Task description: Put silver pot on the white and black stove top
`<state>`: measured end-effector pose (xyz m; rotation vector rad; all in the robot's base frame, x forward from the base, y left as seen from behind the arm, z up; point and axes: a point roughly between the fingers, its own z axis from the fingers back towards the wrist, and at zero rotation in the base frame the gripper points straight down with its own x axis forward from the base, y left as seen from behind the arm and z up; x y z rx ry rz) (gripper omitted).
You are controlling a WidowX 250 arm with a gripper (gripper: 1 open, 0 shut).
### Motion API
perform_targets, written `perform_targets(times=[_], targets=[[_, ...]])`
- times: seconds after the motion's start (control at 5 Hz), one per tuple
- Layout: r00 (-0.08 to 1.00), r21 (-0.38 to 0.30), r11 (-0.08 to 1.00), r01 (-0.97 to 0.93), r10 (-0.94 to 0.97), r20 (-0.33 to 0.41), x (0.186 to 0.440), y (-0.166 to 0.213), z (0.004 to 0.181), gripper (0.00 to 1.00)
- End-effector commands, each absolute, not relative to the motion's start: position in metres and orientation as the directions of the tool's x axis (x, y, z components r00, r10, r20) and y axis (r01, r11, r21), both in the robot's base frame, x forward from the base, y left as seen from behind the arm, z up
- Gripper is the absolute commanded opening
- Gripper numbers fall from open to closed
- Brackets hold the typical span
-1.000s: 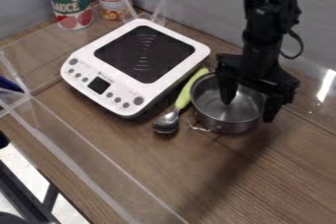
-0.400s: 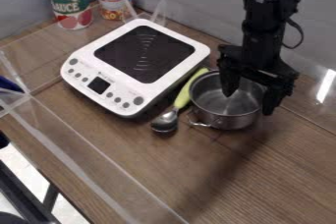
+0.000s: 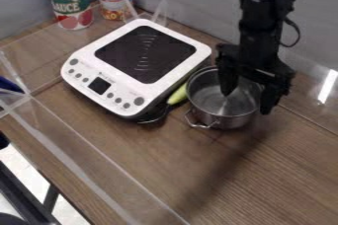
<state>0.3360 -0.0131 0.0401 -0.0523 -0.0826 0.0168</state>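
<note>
The silver pot (image 3: 215, 107) stands on the wooden table just right of the white and black stove top (image 3: 136, 59), its left rim close to the stove's front right corner. My gripper (image 3: 251, 91) points straight down over the pot's right side and is open. One of the fingers (image 3: 228, 83) reaches down inside the pot, while the other stands outside the right rim, so the jaws straddle the wall. I cannot tell whether either finger touches it. Nothing is held.
A spoon with a yellow-green handle (image 3: 179, 95) lies wedged between the stove and the pot. Two food cans (image 3: 69, 0) stand at the back left. A clear plastic barrier (image 3: 53, 135) runs along the table's front left edge.
The pot has slid a little left toward the stove, pushing the spoon against the stove's corner. The gripper has stayed open and shifted slightly left with it.
</note>
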Motion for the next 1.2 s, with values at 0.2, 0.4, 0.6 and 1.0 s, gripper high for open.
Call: perform_targets(times=[0.2, 0.4, 0.6, 1.0], targets=[[0.991, -0.046, 0.994, -0.097, 0.101, 0.093, 0.341, 0.013, 0.045, 1.00], [0.989, -0.042, 0.992, -0.115, 0.119, 0.086, 0.345, 0.018, 0.050, 0.00], [0.987, -0.031, 0.990, -0.136, 0.138, 0.083, 0.348, 0.024, 0.048, 0.00], [0.974, -0.008, 0.981, -0.195, 0.195, 0.112, 0.347, 0.052, 0.085, 0.00]])
